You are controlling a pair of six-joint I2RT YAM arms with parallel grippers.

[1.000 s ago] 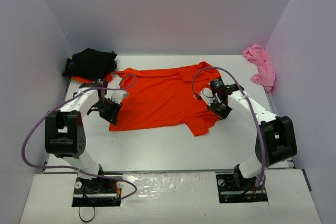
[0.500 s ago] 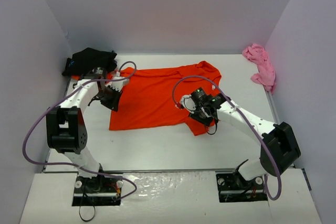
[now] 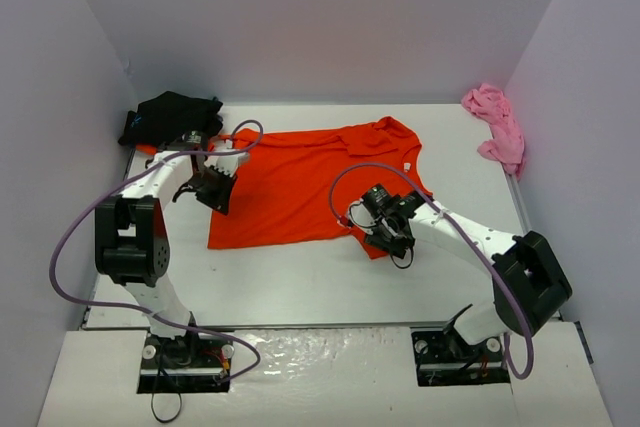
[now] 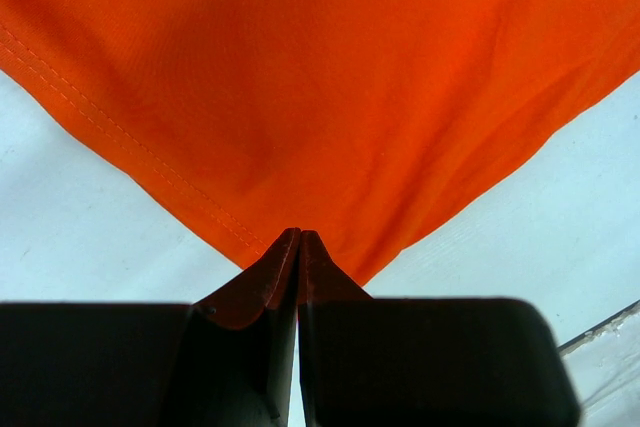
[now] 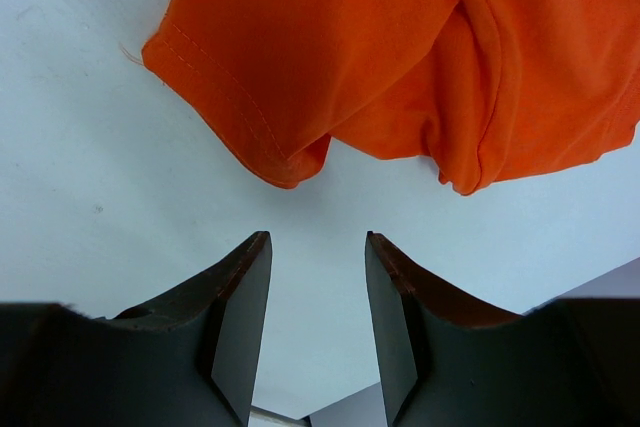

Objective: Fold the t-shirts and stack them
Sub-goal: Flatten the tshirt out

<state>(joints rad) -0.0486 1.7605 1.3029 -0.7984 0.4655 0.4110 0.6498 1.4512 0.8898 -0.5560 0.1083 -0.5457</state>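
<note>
A bright orange-red t-shirt (image 3: 310, 187) lies spread on the white table, its right sleeve folded inward. My left gripper (image 3: 213, 192) is at the shirt's left edge. In the left wrist view it (image 4: 299, 235) is shut, its tips above a hemmed corner of the orange cloth (image 4: 320, 77). My right gripper (image 3: 392, 237) is open and empty at the shirt's lower right corner. In the right wrist view it (image 5: 318, 239) hovers over bare table just short of the folded sleeve (image 5: 250, 117). A black t-shirt (image 3: 172, 119) lies crumpled at the back left, with a strip of orange cloth (image 3: 148, 150) under it. A pink t-shirt (image 3: 495, 127) lies bunched at the back right.
White walls close in the table (image 3: 300, 277) on the left, back and right. Purple cables loop from both arms over the shirt. The arm bases stand at the near edge.
My right gripper moved toward the near left and opened. My left gripper stayed at about the same spot on the shirt's left edge.
</note>
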